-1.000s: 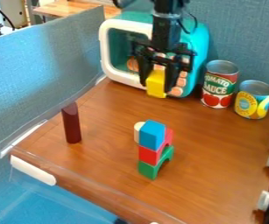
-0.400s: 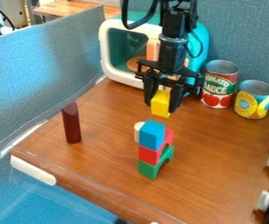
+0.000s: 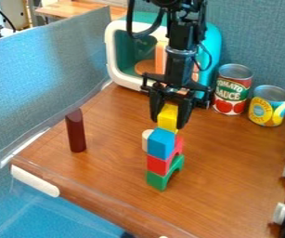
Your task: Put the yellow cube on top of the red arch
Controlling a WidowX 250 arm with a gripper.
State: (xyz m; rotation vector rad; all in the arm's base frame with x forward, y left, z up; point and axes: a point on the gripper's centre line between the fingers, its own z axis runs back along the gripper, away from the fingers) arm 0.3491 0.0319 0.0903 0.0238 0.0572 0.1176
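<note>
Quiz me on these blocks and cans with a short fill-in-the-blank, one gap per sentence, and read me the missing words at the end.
1. The held cube, in the gripper, is coloured ____.
2. The other cube, outside the gripper, is coloured ____.
3. The red arch stands on another arch, coloured ____.
4. The cans beside the toy oven number ____.

Missing words: yellow; blue; green; two.

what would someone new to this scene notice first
Probably the bright stack mid-table: a green arch at the bottom, a red arch on it and a blue cube on top. Just behind and above it, the black gripper holds a yellow cube. Behind them stands a teal toy oven.
</note>
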